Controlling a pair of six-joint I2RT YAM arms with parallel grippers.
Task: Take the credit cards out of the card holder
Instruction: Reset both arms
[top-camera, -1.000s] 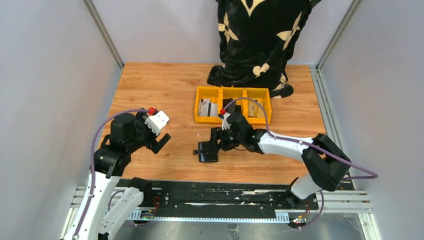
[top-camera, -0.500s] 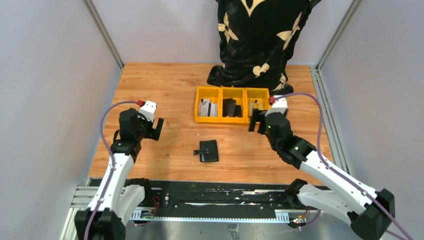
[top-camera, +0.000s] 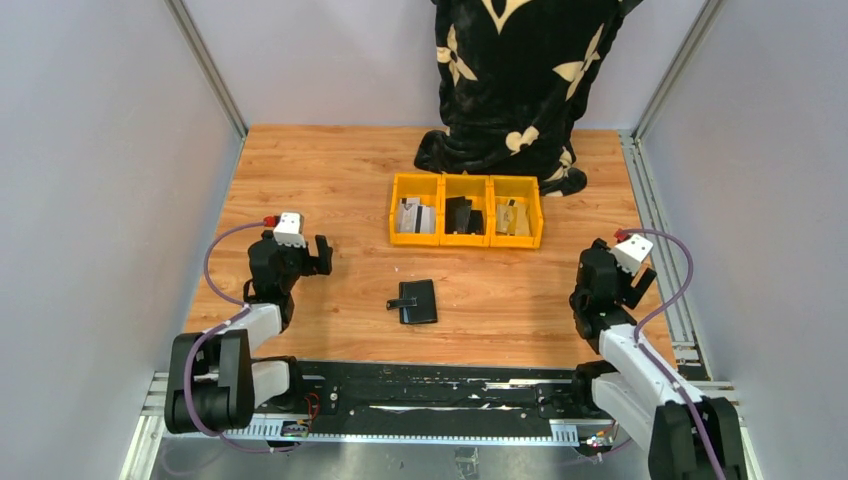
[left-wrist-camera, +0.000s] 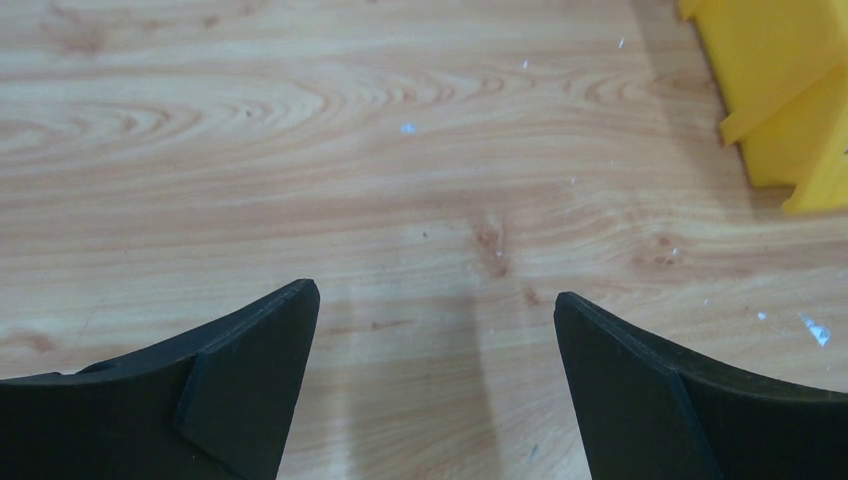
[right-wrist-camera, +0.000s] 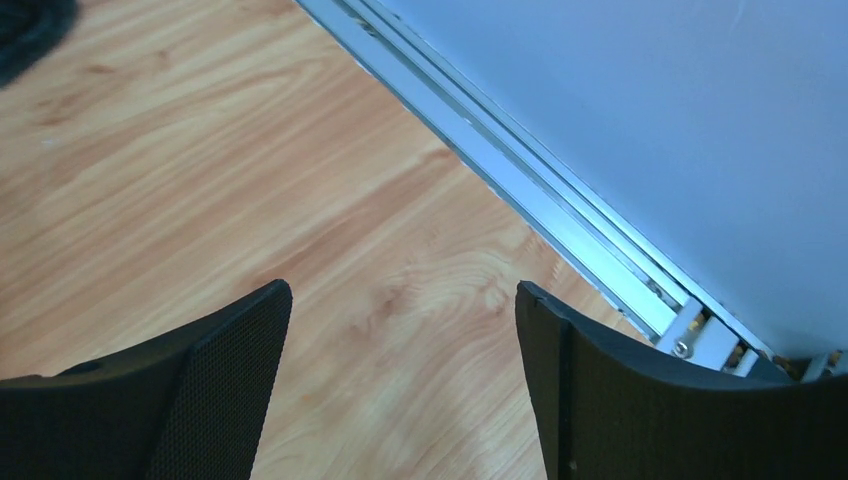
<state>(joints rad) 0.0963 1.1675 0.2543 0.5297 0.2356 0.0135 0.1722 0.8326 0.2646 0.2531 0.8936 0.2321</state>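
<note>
From above: the card holder (top-camera: 415, 301) lies flat and closed on the wooden worktop (top-camera: 330, 170), near the front edge and roughly midway between the two arms, with its short snap tab sticking out to the left. Neither arm touches it. The left pincer (top-camera: 321, 254) sits low over the boards well to the left of the holder, and the right pincer (top-camera: 641, 274) sits well to its right, close to the side rail. Behind the holder stands a row of three yellow bins (top-camera: 466, 241) holding small grey and dark pieces too small to name. A black patterned cloth (top-camera: 520, 70) hangs at the back, its hem touching the boards just behind the bins. Whether any credit cards are inside the holder cannot be told from here.

From the left wrist: the left pincer (left-wrist-camera: 435, 297) stands wide apart with nothing between its two dark fingers, only bare wood grain below. A corner of the yellow bins (left-wrist-camera: 790, 90) shows at the upper right.

From the right wrist: the right pincer (right-wrist-camera: 402, 290) is likewise spread wide and holds nothing. Past its fingers a metal rail (right-wrist-camera: 540, 200) runs slantwise along the edge of the worktop, with a pale wall (right-wrist-camera: 650, 100) beyond it.
</note>
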